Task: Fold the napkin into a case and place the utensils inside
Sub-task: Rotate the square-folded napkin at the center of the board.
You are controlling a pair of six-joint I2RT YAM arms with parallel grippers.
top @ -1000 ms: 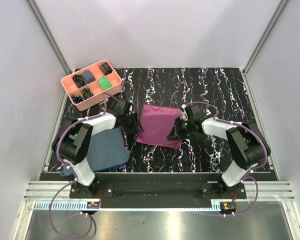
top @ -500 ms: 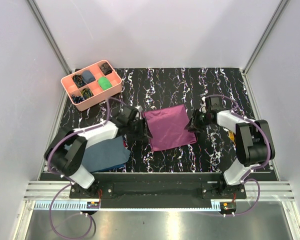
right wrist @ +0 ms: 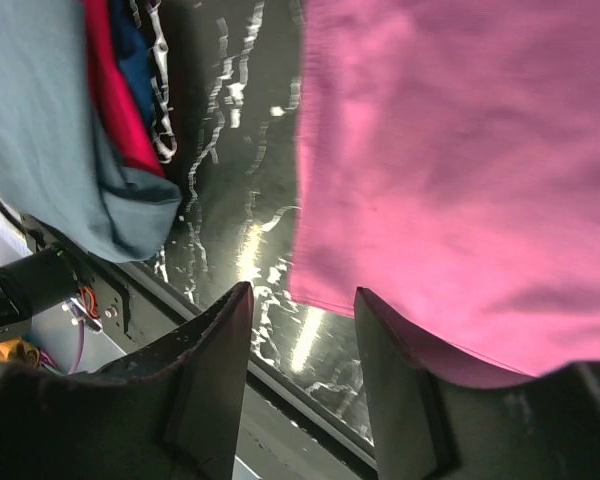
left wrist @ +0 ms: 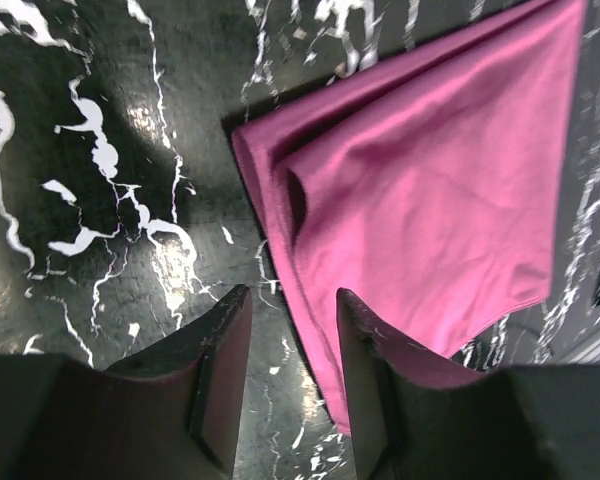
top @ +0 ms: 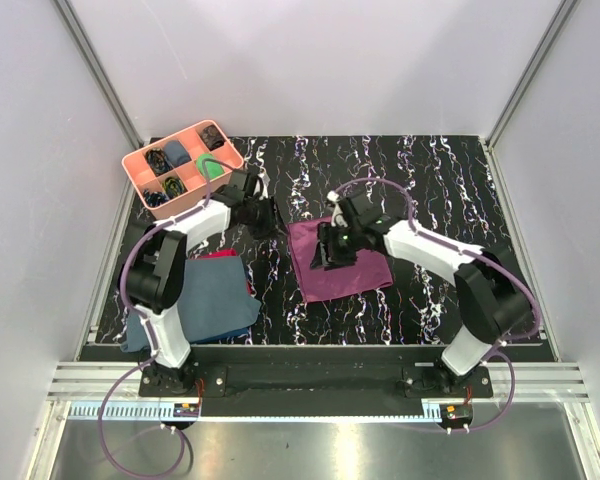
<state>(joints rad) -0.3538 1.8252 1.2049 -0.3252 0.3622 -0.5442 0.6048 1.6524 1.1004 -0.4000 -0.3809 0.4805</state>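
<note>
Drawn back from the cloth's left edge since half a second ago, the left arm; swung from the right edge across onto the cloth, the right arm. At far left, a pink plastic compartment tray [top: 130, 175]; nearer, a slate-blue cloth [top: 210, 300] over a small red one [top: 220, 256]. Next, left fingers [left wrist: 220, 380] released, the napkin's edge and black marbled counter [top: 430, 180] between them. Then the plum-purple square cloth napkin [top: 350, 265], flat mid-counter, doubled layers at one corner, so apparently folded once. Over its left part, right fingers [right wrist: 215, 380] likewise parted, gripping nothing. No narrow case yet, utensils not made out. Likely more folding and all loading left.
</note>
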